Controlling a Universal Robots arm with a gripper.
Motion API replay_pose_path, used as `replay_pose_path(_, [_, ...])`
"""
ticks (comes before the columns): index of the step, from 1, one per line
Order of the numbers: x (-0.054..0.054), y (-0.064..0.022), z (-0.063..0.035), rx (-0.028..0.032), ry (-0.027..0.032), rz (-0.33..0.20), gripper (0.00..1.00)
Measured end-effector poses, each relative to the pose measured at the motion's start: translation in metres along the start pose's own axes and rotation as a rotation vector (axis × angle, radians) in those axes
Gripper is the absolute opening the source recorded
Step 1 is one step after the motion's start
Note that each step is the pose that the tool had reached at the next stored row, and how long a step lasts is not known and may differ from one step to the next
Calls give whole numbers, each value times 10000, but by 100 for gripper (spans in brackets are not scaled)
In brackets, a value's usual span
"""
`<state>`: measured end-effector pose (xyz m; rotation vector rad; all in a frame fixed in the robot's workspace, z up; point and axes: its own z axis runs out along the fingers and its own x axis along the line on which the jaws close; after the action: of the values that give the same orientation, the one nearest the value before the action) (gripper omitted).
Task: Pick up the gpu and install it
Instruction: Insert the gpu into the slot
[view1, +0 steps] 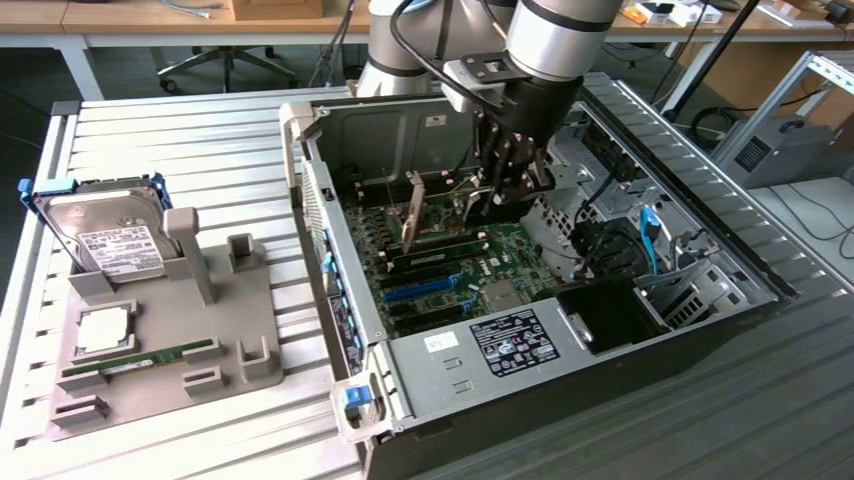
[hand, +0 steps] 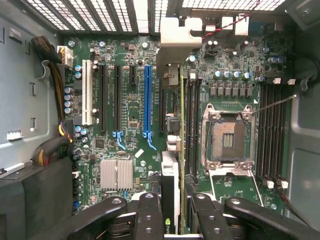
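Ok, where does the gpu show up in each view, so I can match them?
Exterior view: the gpu stands upright inside the computer case, under the gripper, over the motherboard's slots.
Wrist view: the gpu is seen edge-on, clamped in the gripper.
Shared landmark: the blue slot on the motherboard, beside the card.

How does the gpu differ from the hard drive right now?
The gpu is held between the fingers inside the computer case, over the motherboard; the hard drive sits in a grey stand outside it. The gpu is a thin card with a metal bracket; the hard drive is a thicker silver block with a white label. Both stand on edge.
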<state>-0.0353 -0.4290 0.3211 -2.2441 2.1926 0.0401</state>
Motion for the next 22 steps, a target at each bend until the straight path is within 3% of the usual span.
replay_pose_path(20, [-2,15,50,0,0,1,27])
replay_pose_path(22, [-1,14,113,1,-1,-1,27])
